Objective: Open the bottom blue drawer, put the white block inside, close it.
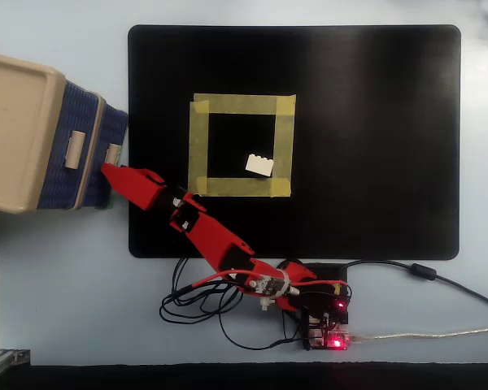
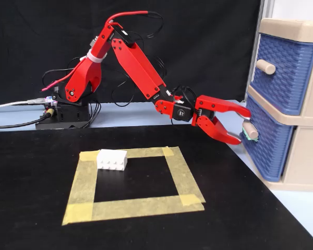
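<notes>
Your gripper (image 2: 243, 126) is stretched out low toward the beige cabinet (image 2: 297, 27) at the right of the fixed view, its two red jaws spread apart, one above and one below the small beige handle (image 2: 250, 129) of the bottom blue drawer (image 2: 266, 140). The jaws are released and grasp nothing; whether a tip already touches the handle is hard to judge from this angle, though from overhead the gripper (image 1: 108, 167) sits right at that handle on the left side of the scene. The bottom blue drawer looks closed, its front about flush with the cabinet frame, and the upper blue drawer (image 2: 284, 70) above it is closed too. The white block (image 2: 112, 159) lies well apart from your gripper, on the black mat (image 2: 146, 229), touching the inner edge of the yellow tape square (image 2: 133, 207) at its far left corner in the fixed view. Overhead, the block (image 1: 259, 166) sits in the near right part of that square (image 1: 241, 105).
</notes>
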